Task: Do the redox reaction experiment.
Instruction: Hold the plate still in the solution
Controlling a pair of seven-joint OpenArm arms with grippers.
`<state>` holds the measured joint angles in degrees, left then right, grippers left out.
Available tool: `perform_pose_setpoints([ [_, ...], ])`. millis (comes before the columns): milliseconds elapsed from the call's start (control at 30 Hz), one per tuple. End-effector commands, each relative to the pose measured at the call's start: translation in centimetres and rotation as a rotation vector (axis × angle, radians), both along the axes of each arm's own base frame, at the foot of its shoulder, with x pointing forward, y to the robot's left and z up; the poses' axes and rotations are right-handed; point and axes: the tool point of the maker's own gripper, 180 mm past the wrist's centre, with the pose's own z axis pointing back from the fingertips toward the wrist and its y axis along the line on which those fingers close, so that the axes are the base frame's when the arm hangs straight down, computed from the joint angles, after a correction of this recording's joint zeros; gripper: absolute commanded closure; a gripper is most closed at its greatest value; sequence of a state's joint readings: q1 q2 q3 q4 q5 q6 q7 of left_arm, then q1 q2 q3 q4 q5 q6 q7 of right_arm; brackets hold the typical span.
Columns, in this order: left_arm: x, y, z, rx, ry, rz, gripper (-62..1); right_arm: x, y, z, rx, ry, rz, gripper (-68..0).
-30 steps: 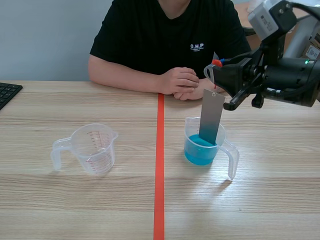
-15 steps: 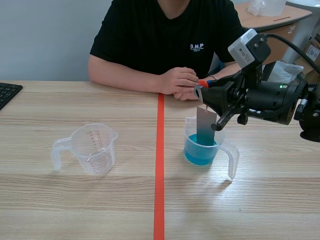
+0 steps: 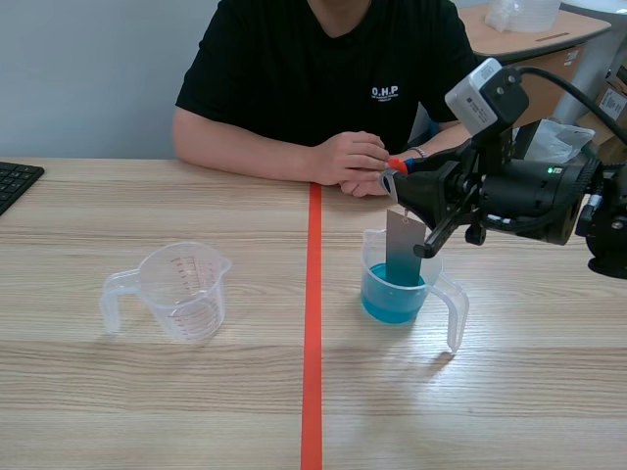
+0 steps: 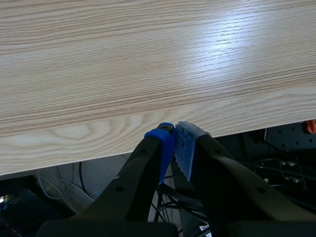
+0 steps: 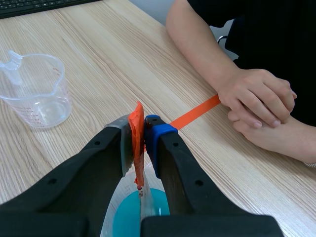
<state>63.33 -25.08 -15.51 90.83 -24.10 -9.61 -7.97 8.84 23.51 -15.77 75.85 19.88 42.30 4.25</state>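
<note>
Two clear measuring cups stand on the wooden table (image 3: 147, 392), one on each side of the orange-red tape line (image 3: 313, 323). The cup (image 3: 457, 311) on the right side holds blue liquid (image 3: 384, 302); the empty cup (image 3: 186, 291) on the left side stands well apart from it.

The right gripper (image 5: 143, 136) is above the cup with the liquid, and its fingers are pressed together on a thin orange tab (image 5: 138, 148). A grey metal strip (image 3: 403, 247) hangs under this tab, almost upright, and its lower end is inside the cup, in the blue liquid.

One second ago the right arm was higher, the strip showed much more of its length above the rim, and only its lower end was in the cup. Half a second ago the arm was already down, and from that moment to now almost nothing differs. Both cups are in the same places in all the frames.

The left gripper (image 4: 174, 140) is over the near edge of the table, its two pads closed on each other with nothing between them.

A person sits across the table with hands (image 3: 355, 160) folded near the far end of the tape line. A keyboard (image 3: 15, 181) lies at the far left edge.
</note>
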Motion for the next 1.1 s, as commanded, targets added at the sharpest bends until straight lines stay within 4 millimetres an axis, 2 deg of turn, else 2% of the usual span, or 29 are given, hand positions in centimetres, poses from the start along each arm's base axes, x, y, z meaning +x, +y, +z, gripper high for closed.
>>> perform_pose_setpoints([
  [0, 0.0, -0.2, 0.3, -0.012, -0.014, 0.005, -4.7, 0.1, -0.2, 0.6, -0.006, -0.017, 0.008, -1.5],
  [667, 0.0, -0.2, 0.3, -0.012, -0.014, 0.005, -4.7, 0.1, -0.2, 0.7, -0.009, -0.023, 0.01, -1.5],
  [1067, 0.0, -0.2, 0.3, -0.012, -0.013, 0.005, -4.7, -0.2, 0.0, 3.1, -0.047, -0.092, 0.04, -1.5],
])
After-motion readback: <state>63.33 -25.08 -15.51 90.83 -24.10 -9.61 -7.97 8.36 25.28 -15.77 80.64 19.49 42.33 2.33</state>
